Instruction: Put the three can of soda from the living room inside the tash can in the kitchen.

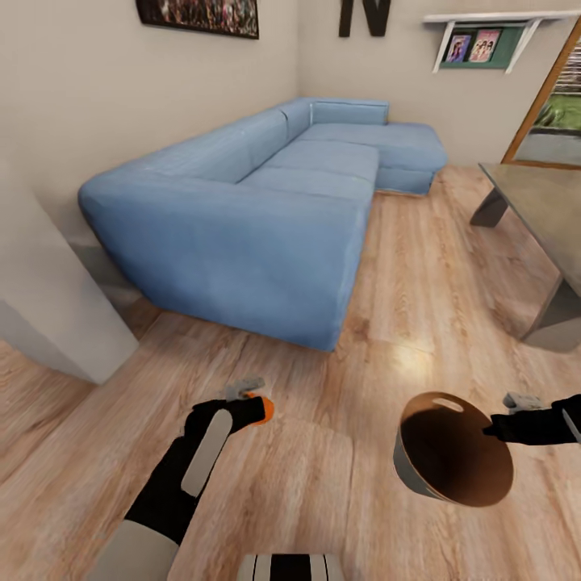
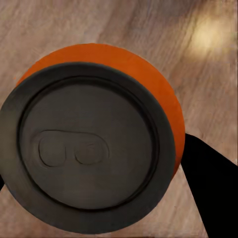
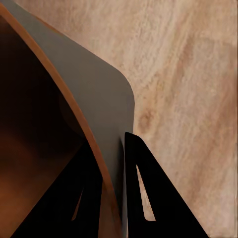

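Fingers of the left gripper (image 1: 257, 403) are closed on an orange soda can (image 1: 264, 408), held above the plank floor (image 1: 307, 484); the left wrist view looks straight onto the can's grey top (image 2: 89, 153) (with its pull tab) and shows one dark finger (image 2: 210, 193) beside the orange wall. On the right, the gripper (image 1: 494, 429) pinches the rim of the trash can (image 1: 452, 460), one finger (image 3: 74, 198) inside the brown interior and one (image 3: 153, 198) outside the grey wall. That bucket hangs tilted, its mouth toward the camera, above the floor. Behind stand a light-blue sofa (image 1: 266, 202) and a grey worktop (image 1: 541, 210), well apart from both arms.
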Controlling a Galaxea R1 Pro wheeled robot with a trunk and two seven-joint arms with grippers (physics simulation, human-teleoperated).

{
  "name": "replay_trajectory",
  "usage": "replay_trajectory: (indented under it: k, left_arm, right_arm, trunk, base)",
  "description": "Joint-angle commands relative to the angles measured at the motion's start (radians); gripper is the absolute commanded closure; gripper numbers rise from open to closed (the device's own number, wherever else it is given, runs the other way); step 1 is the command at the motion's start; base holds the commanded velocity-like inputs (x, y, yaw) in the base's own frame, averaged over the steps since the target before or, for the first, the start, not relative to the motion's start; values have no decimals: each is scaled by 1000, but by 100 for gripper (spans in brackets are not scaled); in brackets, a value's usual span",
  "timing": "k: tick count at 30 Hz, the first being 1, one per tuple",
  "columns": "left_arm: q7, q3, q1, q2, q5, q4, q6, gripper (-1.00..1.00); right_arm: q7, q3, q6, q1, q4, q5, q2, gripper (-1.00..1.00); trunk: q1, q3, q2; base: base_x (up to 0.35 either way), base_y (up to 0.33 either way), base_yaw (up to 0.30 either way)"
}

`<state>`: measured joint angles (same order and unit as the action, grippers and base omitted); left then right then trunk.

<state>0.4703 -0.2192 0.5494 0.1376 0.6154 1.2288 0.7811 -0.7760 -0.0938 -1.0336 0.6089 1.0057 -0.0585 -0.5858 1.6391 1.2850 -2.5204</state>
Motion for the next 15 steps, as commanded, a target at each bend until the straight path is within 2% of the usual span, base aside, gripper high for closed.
replay_trajectory:
  k: [1,2,4,5,6,7,8,9,10,12,13,14,15]
  left_arm:
    - [1,-35,0,8,12,36,23,100]
    - [2,-52,2,12,27,57,36,100]
    - [26,-96,21,19,111,150,81,100]
    - [57,-110,35,21,160,183,93,100]
    - [74,-119,41,22,186,195,97,100]
    - [110,-143,51,23,236,213,103,100]
    - [126,-157,57,23,259,221,105,100]
    - [155,-184,75,24,303,233,108,100]
    - [167,-197,86,24,324,238,109,100]
    - [205,-246,119,26,417,264,112,100]
    - [214,-257,124,27,444,275,112,100]
    - [231,-274,136,27,502,293,112,100]
    - [239,-281,142,27,530,299,111,100]
  right_arm:
    - [2,-1,-14,1,-6,34,0,100]
    - [9,-1,-14,2,-12,34,0,100]
    - [64,-2,-14,20,-48,35,3,100]
    - [102,-2,-14,34,-67,36,10,100]
    - [121,-1,-14,40,-75,36,16,100]
    - [156,-1,-14,49,-87,37,30,100]
    - [172,-1,-14,52,-92,37,37,100]
    - [202,-1,-14,57,-99,38,51,100]
    - [217,-1,-14,59,-102,38,58,100]
    - [286,-1,-14,63,-109,38,96,100]
    - [309,-2,-14,65,-110,38,109,100]
    - [360,-2,-14,67,-115,40,134,100]
    - [385,-2,-14,69,-117,41,146,100]
  trunk:
    - [0,-4,0]
    - [-1,-8,1]
    - [-2,-16,1]
    - [-2,-19,1]
    - [-3,-23,1]
    - [-3,-27,2]
    - [-4,-31,2]
    - [-4,-35,2]
    - [-4,-39,2]
    - [-5,-47,3]
    - [-6,-50,3]
    - [-6,-54,3]
    - [-7,-58,4]
  base:
    - [0,0,-294]
    - [0,0,-294]
    - [0,0,-294]
    - [0,0,-293]
    - [0,0,-293]
    - [0,0,-293]
    - [0,0,-292]
    - [0,0,-289]
    - [0,0,-287]
    - [0,0,-259]
    - [0,0,-234]
    - [0,0,-189]
    - [0,0,-158]
